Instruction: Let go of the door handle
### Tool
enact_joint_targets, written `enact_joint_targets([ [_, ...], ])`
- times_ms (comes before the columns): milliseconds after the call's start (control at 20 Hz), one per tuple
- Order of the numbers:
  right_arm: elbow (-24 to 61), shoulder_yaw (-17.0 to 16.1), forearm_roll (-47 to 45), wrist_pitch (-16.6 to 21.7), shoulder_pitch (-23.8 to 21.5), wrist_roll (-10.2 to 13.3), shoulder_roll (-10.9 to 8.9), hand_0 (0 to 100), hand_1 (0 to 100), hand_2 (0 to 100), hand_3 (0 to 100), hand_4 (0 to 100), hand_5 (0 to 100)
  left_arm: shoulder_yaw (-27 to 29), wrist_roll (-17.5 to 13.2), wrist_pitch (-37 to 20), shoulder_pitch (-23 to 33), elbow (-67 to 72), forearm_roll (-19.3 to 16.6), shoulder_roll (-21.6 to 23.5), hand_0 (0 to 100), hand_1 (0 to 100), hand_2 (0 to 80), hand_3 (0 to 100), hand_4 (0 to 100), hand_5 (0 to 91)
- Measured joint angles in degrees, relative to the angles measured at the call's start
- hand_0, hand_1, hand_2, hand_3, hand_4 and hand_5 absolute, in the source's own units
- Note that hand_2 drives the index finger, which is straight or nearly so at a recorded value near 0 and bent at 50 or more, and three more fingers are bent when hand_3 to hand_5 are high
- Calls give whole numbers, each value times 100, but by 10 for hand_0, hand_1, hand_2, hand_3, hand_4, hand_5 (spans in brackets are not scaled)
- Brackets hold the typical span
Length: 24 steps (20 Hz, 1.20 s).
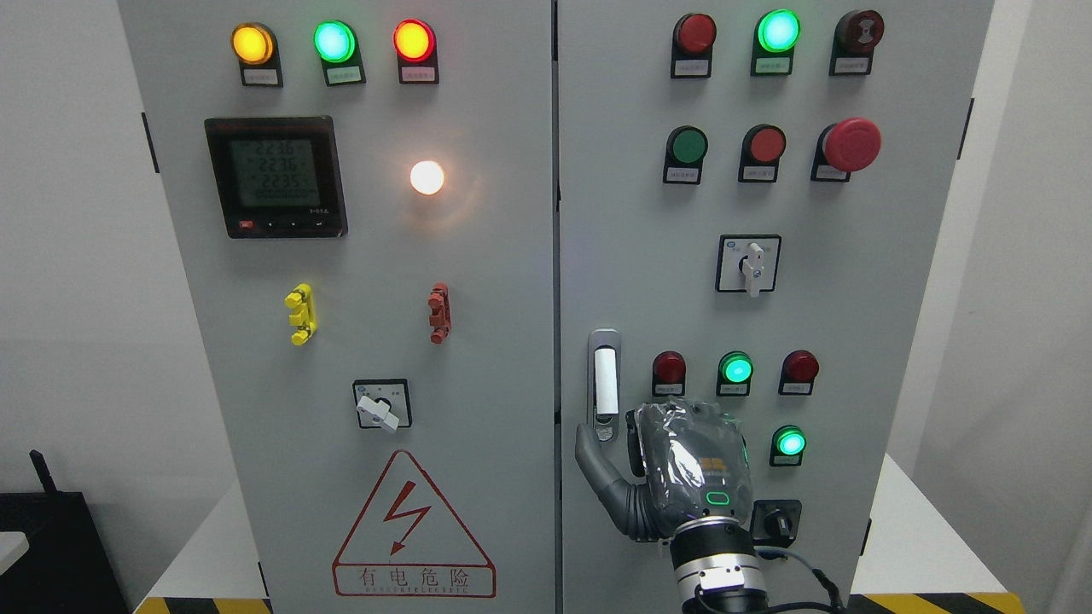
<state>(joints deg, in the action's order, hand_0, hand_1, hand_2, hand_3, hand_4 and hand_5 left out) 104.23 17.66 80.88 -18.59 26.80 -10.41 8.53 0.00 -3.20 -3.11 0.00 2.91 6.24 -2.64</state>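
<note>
The door handle (604, 384) is a silver-white upright lever in a recessed frame at the left edge of the cabinet's right door (853, 341). It lies flat in its frame. My right hand (674, 465), wrapped in clear film, is just below and to the right of the handle, with its back toward the camera. Its thumb (590, 456) sticks out to the left, the tip beside the handle's lower end. Nothing is in the hand, and the handle stands free of it. Most of the fingers are hidden behind the palm. The left arm does not show.
Both grey doors are shut, with the seam (556, 341) running down the middle. Lit green lamps (735, 369) (790, 443) and a black rotary knob (775, 520) sit close to the hand. A rotary switch (751, 266) is above. The cabinet stands on a white table (913, 529).
</note>
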Motion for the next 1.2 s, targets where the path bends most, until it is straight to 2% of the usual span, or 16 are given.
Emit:
enact_joint_targets([
  [350,-103,-40,-6,-46,86,-2,0,462,81,986,1000,890,991,0,0,0,0,0,0,0,120,389,0,0,0,0],
  [600,-146,-70,-15,-71,109,-11,0,520,76,987,1000,888,991,0,0,0,0,0,0,0,120,389,0,0,0,0],
  [1200,-162,-103,-37,-146,100,20,0,548,77,985,1000,886,990,0,0,0,0,0,0,0,120,389,0,0,0,0],
])
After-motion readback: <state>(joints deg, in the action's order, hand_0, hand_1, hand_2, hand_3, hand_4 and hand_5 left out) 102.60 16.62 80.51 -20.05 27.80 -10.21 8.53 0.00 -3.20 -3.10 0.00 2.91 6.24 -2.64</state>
